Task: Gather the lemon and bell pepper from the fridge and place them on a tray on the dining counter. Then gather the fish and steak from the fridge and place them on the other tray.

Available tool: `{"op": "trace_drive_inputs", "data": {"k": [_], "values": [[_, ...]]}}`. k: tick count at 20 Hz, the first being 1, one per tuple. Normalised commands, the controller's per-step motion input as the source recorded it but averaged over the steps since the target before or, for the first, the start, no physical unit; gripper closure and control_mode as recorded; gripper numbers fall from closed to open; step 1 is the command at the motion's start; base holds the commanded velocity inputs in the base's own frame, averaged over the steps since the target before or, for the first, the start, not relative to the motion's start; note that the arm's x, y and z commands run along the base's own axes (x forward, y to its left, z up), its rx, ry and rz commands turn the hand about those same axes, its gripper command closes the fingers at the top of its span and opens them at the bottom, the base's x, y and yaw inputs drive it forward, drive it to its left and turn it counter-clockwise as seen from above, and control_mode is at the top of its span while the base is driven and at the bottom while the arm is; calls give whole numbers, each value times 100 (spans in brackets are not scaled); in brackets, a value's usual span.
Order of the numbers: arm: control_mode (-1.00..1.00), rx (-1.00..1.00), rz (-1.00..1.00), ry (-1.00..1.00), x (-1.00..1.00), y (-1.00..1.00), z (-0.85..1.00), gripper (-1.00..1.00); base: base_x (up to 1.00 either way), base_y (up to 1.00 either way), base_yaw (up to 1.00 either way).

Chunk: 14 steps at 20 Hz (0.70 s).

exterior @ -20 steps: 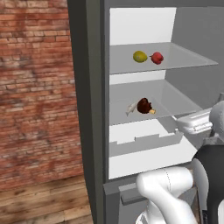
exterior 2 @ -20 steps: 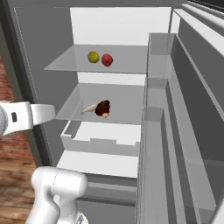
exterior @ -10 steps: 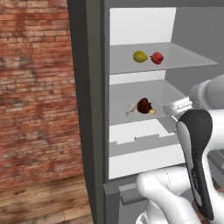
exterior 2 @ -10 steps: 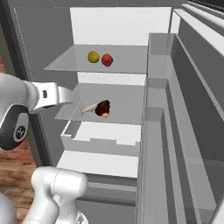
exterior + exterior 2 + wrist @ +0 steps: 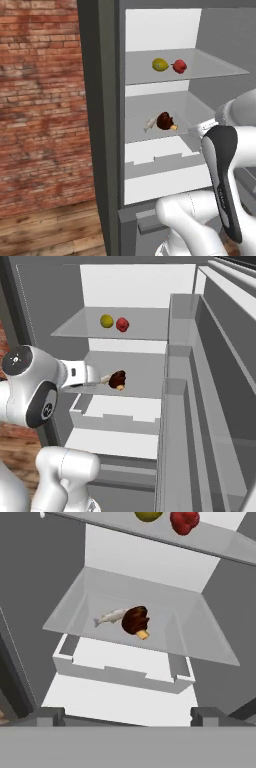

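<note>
In front of the open fridge (image 5: 107, 125), the work stands at the first gathering step: nothing has been lifted yet, and all four items lie on the glass shelves inside. Reading left to right on the upper shelf, the lemon (image 5: 160, 64) sits just beside the bell pepper (image 5: 179, 66), the two near each other but apart; on the shelf below, the fish (image 5: 151, 124) lies with its tail to the left, touching the steak (image 5: 165, 120) at its right end. The gripper (image 5: 127, 714) is held out before the lower shelf with its fingers spread wide and nothing between them, and in the hand view the fish and steak sit well ahead of the tips while the lemon and pepper show at the top edge. Since the task calls for the lemon and pepper first, I judge the next move needs the hand to rise to the upper shelf and reach in over the lemon, clearing the shelf's front edge. To the left of the fridge stands a red brick wall (image 5: 40, 105) above a wooden floor (image 5: 50, 235); to the right, the open fridge door (image 5: 210, 406) with its grey bins stands close by the arm's path.
</note>
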Motion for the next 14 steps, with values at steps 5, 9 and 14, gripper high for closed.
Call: {"op": "trace_drive_inputs", "data": {"k": [5, 9, 14], "values": [[-100, -1, 0, 6, 16, -27, -17, -100, 0, 0, 0], [-100, -3, 0, 12, 45, 0, -9, -100, 0, 0, 0], [-100, -6, 0, 16, 50, 0, -10, -100, 0, 0, 0]]}}
